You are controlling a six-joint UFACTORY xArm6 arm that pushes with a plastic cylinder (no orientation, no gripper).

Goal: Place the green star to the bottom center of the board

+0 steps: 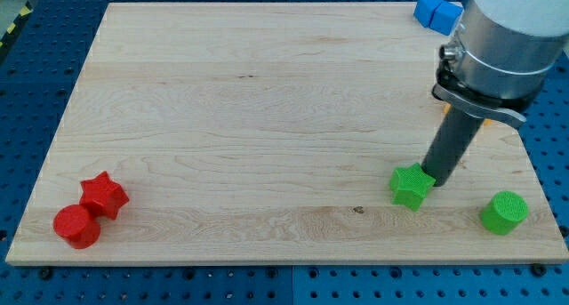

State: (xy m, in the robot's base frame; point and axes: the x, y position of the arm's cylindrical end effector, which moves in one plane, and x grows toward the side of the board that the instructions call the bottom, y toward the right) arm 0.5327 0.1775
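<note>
The board [267, 118] is pale wood with fine grain running along its length and a small dark knot near its bottom edge; it lies on a blue perforated surface [27, 92]. The green star [411, 185], a chunky matte block with blunt points, sits in the board's lower right part, well to the right of the bottom centre. My tip [438, 180], the lower end of a smooth dark rod, stands touching or just beside the star's upper right edge; the rod rises into a wide grey metal cylinder with a clamp collar. There is no hand to open or close here, only the rod, and it holds nothing. A green cylinder [504, 212] with a ribbed top sits near the board's bottom right corner, apart from the star. A red star [104, 195] and a red cylinder [76, 226] sit touching each other near the board's bottom left corner. A blue block [436, 13], its shape partly hidden by the arm, lies at the board's top right edge.
</note>
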